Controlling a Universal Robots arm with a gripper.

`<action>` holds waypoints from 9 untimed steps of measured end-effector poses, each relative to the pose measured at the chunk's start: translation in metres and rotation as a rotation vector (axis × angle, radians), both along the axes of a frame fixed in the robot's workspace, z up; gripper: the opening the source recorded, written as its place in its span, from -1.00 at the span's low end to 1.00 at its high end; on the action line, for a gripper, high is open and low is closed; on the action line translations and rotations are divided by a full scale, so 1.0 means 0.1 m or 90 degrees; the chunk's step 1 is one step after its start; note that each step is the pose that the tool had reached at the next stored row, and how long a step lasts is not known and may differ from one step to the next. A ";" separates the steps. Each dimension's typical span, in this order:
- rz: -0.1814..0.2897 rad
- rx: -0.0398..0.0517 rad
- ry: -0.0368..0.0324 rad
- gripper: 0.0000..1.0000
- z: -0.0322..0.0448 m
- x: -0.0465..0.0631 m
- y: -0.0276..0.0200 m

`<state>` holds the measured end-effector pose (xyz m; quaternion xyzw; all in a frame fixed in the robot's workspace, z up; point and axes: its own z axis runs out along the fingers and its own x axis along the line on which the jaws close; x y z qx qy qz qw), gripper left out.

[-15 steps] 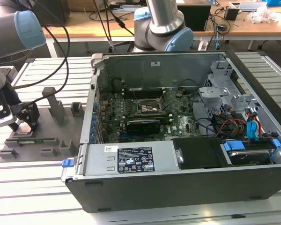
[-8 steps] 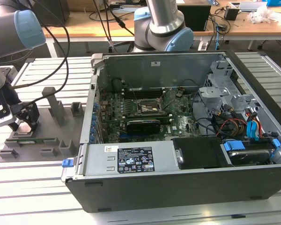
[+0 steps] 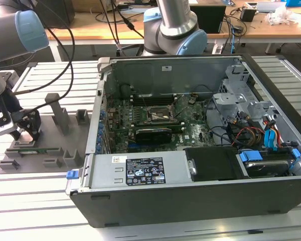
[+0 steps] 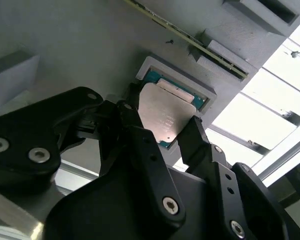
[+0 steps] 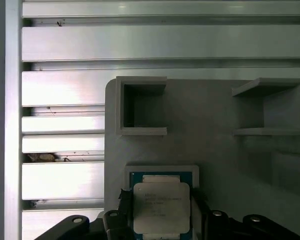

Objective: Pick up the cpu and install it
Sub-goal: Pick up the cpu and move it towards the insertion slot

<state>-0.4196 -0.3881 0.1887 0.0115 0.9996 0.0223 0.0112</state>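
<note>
2 fingers [image 4: 135, 125] of tool [image 4: 162, 122] gripping cpu [image 5: 161, 207] edges, cpu in grey fixture [image 5: 215, 150] recess

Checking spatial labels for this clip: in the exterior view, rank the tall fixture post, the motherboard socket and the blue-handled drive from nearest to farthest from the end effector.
1. The tall fixture post, just beside the end effector on the exterior view's left.
2. The motherboard socket, mid-case.
3. The blue-handled drive, at the exterior view's far right.
</note>
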 end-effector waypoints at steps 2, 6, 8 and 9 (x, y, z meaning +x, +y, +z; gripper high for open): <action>0.000 0.0001 -0.0001 0.09 0.345 0.00 0.002; 0.000 0.0001 -0.0002 0.09 0.422 0.00 0.005; 0.000 0.0001 -0.0002 0.09 0.457 0.00 0.006; 0.000 0.0001 -0.0001 0.09 0.476 0.00 0.007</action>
